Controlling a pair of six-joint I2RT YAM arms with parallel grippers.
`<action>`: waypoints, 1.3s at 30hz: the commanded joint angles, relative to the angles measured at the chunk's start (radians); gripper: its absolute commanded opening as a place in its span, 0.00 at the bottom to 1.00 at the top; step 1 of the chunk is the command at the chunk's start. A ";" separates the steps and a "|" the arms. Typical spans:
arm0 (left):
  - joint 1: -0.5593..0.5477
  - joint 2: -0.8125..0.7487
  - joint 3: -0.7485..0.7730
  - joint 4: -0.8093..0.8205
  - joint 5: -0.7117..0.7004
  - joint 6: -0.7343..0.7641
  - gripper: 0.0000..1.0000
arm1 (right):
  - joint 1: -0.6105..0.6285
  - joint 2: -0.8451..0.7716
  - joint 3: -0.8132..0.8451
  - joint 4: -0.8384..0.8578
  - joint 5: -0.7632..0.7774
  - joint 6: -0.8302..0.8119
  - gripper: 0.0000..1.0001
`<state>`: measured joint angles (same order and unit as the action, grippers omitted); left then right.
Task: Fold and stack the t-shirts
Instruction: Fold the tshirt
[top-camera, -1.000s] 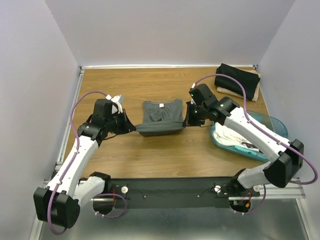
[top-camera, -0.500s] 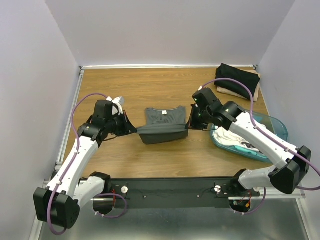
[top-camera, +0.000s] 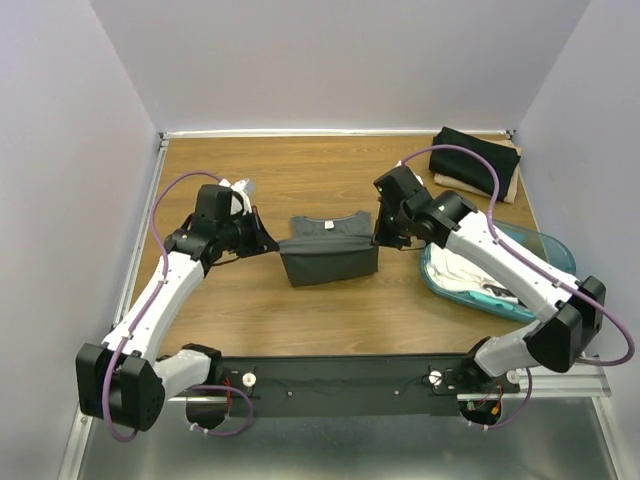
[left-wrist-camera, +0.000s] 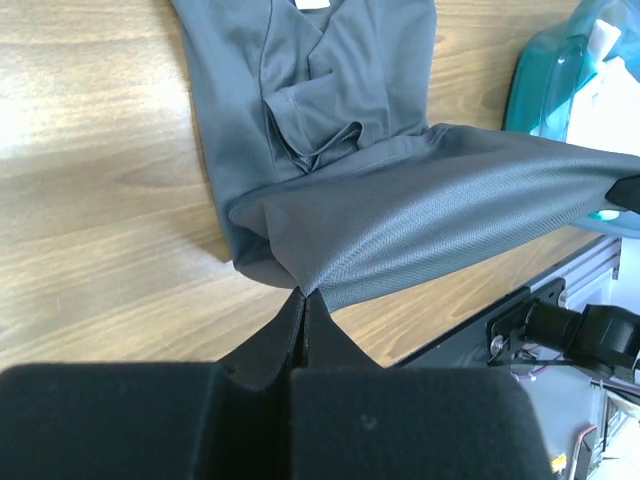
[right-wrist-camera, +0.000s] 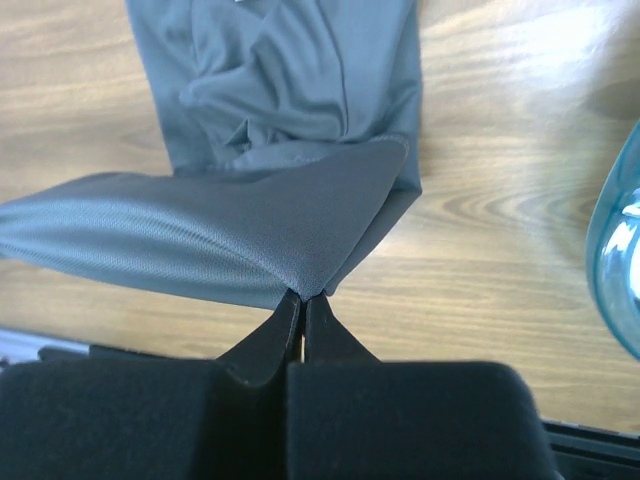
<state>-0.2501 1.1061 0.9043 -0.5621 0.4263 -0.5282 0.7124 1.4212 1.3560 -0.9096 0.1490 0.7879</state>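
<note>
Pale walls enclose a wooden table (top-camera: 300, 320). The dark grey t-shirt (top-camera: 328, 250) lies at its middle, collar toward the far side. Its near hem is held raised off the wood. One corner is pinched between the closed fingers of the left gripper (left-wrist-camera: 304, 298) and the other between the closed fingers of the right gripper (right-wrist-camera: 303, 298), so the cloth is stretched taut between them above the shirt's lower body. A sleeve is seen bunched on the chest beneath.

The step in hand is judged to be the fold of the hem toward the collar. To do it well, both corners should be carried forward at an equal pace and a level height, with enough tension that no sag is dragged across the bunched sleeve. The hem should be laid just short of the collar, square with the sides, before either grip is released.

A folded black t-shirt (top-camera: 475, 160) rests at the far right corner. White t-shirts (top-camera: 460, 272) lie in the teal tub (top-camera: 545, 255).
</note>
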 joint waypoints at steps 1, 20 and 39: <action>0.005 0.034 0.044 0.036 -0.009 0.013 0.00 | -0.011 0.060 0.068 -0.031 0.122 -0.019 0.00; 0.078 0.589 0.413 0.185 -0.009 0.099 0.22 | -0.221 0.554 0.423 0.161 0.103 -0.254 0.02; 0.068 0.693 0.352 0.363 0.049 0.050 0.98 | -0.363 0.484 0.171 0.408 -0.290 -0.452 1.00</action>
<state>-0.1692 1.8622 1.3396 -0.2409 0.4175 -0.4652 0.3946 1.9968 1.6581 -0.5915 -0.0063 0.3500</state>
